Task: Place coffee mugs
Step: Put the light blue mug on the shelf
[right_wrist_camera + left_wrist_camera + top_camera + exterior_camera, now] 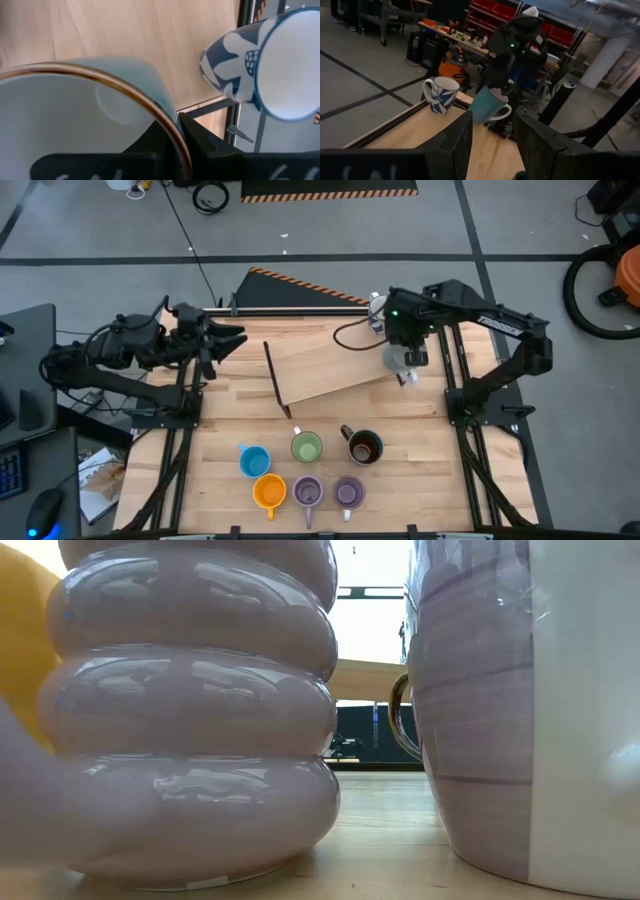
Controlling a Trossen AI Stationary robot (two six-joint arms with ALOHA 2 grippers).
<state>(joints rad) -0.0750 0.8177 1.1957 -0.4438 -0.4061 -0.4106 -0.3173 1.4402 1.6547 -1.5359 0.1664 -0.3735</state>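
Observation:
My right gripper (405,360) is over the table's far right part, shut on a teal-blue mug (487,105) with a gold rim. A white mug with a blue leaf pattern (441,94) stands on its base at the table's far edge, also visible in the right wrist view (265,70). Six mugs stand grouped near the near edge: blue (254,461), green (306,446), dark brown (364,447), orange (269,491) and two purple (307,492) (348,492). My left gripper (235,337) waits open at the far left, touching nothing. My right gripper holds the teal-blue mug by its gold rim (167,127), the wall pinched with one finger inside (147,147) and one outside. It comes from above, pointing down. The mug hangs tilted below the fingers, its handle (501,114) toward the table's near side, lifted off the table.
A sloping wooden board (330,365) on a thin black stand (275,380) sits mid-table, between the held mug and the group. Bare wood lies on either side of the group. In the low view the ribbed purple mug (190,710) and the other purple mug (480,700) fill the picture.

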